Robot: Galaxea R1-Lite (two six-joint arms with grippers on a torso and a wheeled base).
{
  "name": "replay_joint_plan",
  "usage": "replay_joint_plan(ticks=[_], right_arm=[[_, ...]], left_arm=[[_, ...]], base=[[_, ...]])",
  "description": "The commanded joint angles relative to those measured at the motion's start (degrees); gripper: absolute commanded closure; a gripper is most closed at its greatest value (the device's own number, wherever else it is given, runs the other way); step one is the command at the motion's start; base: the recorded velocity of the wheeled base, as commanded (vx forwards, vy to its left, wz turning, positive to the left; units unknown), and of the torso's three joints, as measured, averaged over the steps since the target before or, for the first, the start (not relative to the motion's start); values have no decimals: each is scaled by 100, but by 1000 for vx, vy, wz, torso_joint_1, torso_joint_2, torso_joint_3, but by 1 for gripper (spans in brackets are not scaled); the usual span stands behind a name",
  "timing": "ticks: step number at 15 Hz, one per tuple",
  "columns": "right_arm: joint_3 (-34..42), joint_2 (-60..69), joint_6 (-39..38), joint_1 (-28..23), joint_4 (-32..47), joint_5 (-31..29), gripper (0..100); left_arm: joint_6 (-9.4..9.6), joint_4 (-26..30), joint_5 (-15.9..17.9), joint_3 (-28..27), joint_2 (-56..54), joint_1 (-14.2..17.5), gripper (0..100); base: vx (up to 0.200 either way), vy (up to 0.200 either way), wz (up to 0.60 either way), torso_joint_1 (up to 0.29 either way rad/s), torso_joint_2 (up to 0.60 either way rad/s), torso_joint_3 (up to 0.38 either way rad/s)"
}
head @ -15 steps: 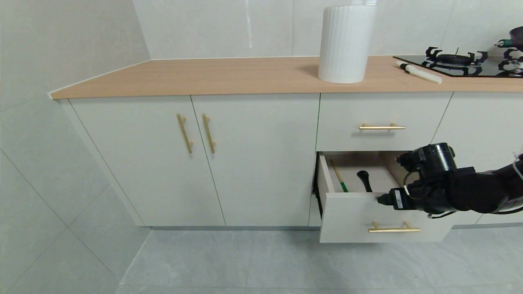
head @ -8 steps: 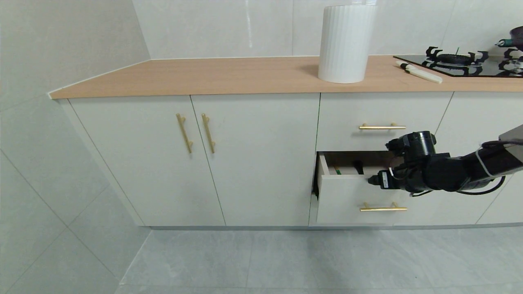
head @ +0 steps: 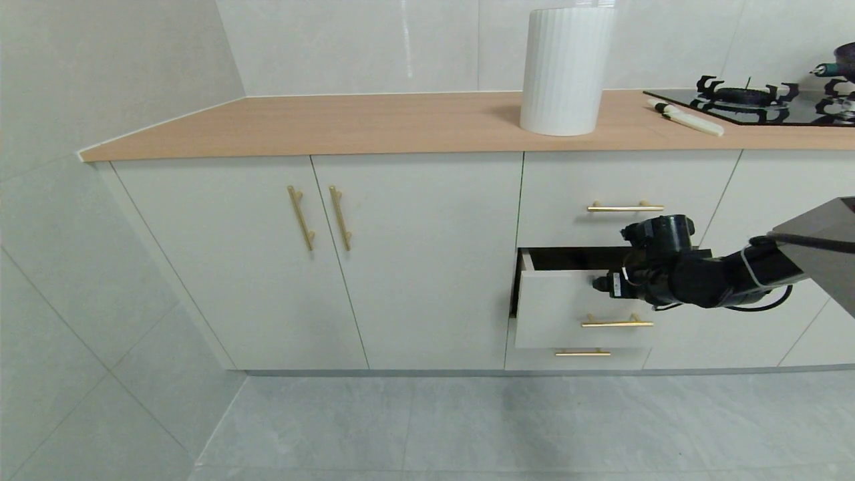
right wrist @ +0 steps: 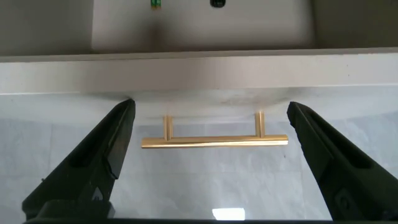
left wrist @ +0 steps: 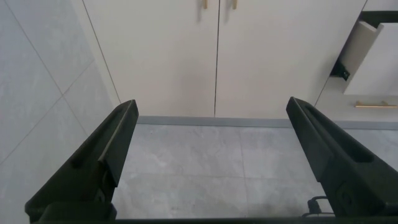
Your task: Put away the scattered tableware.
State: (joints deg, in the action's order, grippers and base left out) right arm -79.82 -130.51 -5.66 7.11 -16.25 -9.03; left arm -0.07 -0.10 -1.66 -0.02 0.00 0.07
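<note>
Holding its right pincer spread wide and empty at the part-open drawer, just above the brass handle, the robot seems set to shut away the green-tipped stick and black utensil inside.

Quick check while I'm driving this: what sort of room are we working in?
A kitchen, most likely a home-style one: a gas stove sits at the right of a wooden counter, with white cupboards and a partly open drawer below.
</note>
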Motion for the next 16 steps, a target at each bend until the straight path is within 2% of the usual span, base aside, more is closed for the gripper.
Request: replay_joint_plan(ticks=[1,2,3,7,12,16], right_arm=[[-7,-291,-6,1,-432,-28,0],[20,-361,-6,1,-783,-63,0],[20,-361,-6,1,-783,-63,0],[11,-862,12,10,-1979,-406,0],[-165,-1046,3,10,-2225,-468,0],[-596,-1407,3,10,-2585,-863,0]], left_arm=[[-1,1,-1,2,9,1,0],[-1,1,-1,2,9,1,0],[-1,1,-1,2,9,1,0],[-1,1,-1,2,9,1,0],[-1,1,-1,2,0,1,0],[-1,1,-1,2,9,1,0]], base=[[0,0,0,0,0,0],[0,0,0,0,0,0],[0,0,0,0,0,0],[0,0,0,0,0,0],[0,0,0,0,0,0],[0,0,0,0,0,0]])
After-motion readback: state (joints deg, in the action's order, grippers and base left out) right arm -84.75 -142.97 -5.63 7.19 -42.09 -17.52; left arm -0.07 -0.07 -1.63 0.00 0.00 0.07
